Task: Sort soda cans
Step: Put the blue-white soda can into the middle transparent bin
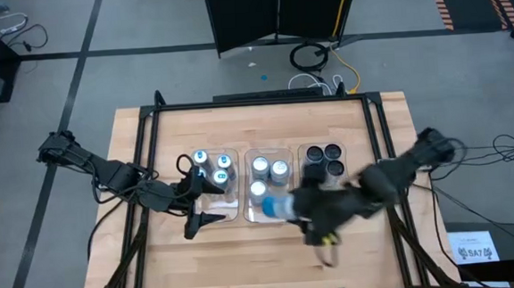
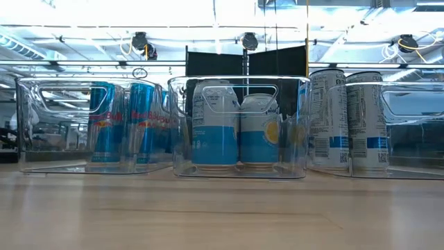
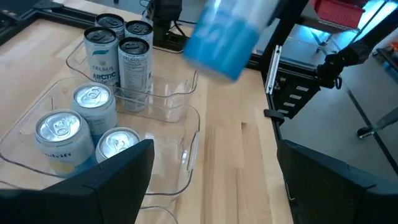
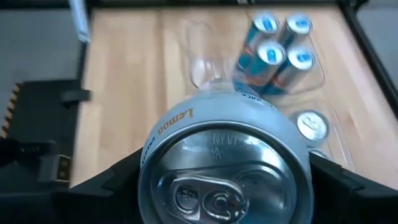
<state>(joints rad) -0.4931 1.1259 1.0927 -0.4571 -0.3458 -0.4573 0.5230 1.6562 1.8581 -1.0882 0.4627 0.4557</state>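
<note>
Clear plastic trays stood in a row across the middle of the wooden table (image 1: 157, 266). Nearest the left edge, the left tray (image 1: 214, 203) held four cans with blue-marked tops (image 1: 201, 158), which the low view showed as blue and silver. Over the near part of that tray, the left gripper (image 1: 205, 204) hovered with its fingers spread wide and nothing between them.

The middle tray (image 1: 255, 217) held three bright silver-topped cans (image 1: 260, 167), white above and light blue below.

Over the middle tray's near right corner, the right gripper (image 1: 290, 208) pinched a light blue and white can (image 4: 224, 171) between its fingers; the right wrist view showed the fingers pressed against both sides of it, the pull-tab top facing the camera.

Closest to the right edge, the right tray (image 1: 304, 150) held three dark-topped cans (image 1: 324, 159), silver with blue bands in the low view.
</note>
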